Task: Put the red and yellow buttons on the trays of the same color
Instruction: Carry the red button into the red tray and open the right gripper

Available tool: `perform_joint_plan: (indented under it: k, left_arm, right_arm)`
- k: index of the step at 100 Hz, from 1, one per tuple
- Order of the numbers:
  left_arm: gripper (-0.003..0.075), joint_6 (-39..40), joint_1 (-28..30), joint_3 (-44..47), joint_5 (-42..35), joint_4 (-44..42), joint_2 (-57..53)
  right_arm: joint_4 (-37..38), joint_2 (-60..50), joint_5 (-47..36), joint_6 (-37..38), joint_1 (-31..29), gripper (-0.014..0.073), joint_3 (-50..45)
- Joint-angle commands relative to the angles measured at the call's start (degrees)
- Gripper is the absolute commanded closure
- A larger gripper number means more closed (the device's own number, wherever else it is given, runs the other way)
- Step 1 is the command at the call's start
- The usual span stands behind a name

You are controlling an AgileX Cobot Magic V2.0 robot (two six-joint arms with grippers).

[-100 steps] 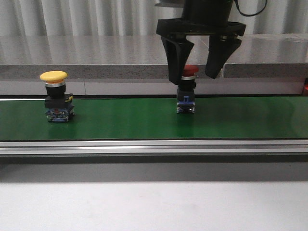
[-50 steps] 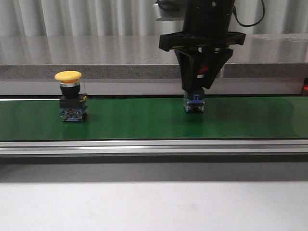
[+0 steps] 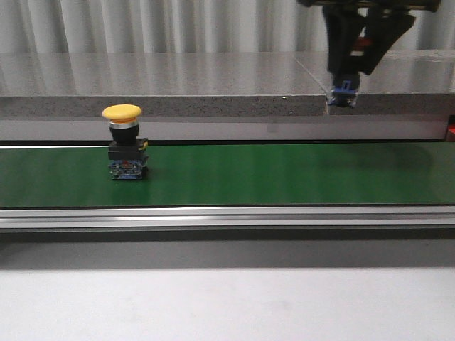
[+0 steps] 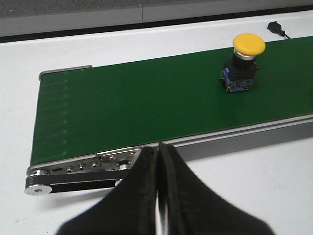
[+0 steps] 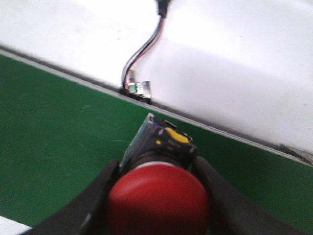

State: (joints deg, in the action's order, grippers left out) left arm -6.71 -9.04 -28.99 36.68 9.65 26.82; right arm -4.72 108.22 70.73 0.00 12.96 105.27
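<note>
Nearest me, my left gripper (image 4: 159, 161) hangs with its fingers pressed together over the white table (image 3: 227, 305), just short of the belt (image 3: 284, 174). On that green belt the yellow button (image 3: 124, 142) stands upright toward its left side. Farther back and high on the right, my right gripper (image 3: 355, 53) pinches the red button (image 5: 159, 203) by its black body, lifted clear of the belt with its blue base hanging down.
</note>
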Motion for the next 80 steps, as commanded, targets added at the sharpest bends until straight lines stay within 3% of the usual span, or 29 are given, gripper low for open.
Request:
perform_joint_plan:
  k: [1, 63, 80]
  left_arm:
    - [0.0740, -0.08, -0.44, -1.48, -3.65, 0.97, 0.28]
    - [0.0740, -0.08, -0.44, -1.48, -3.65, 0.97, 0.28]
    - [0.0740, -0.08, -0.44, -1.48, -3.65, 0.97, 0.28]
  right_arm:
    - [0.23, -5.07, 2.48, 0.00, -3.49, 0.0453, 1.86]
    - [0.71, -8.89, 4.68, 3.54, -29.48, 0.0453, 1.86]
    - [2.98, -8.81, 4.77, 7.44, -35.25, 0.0453, 1.75]
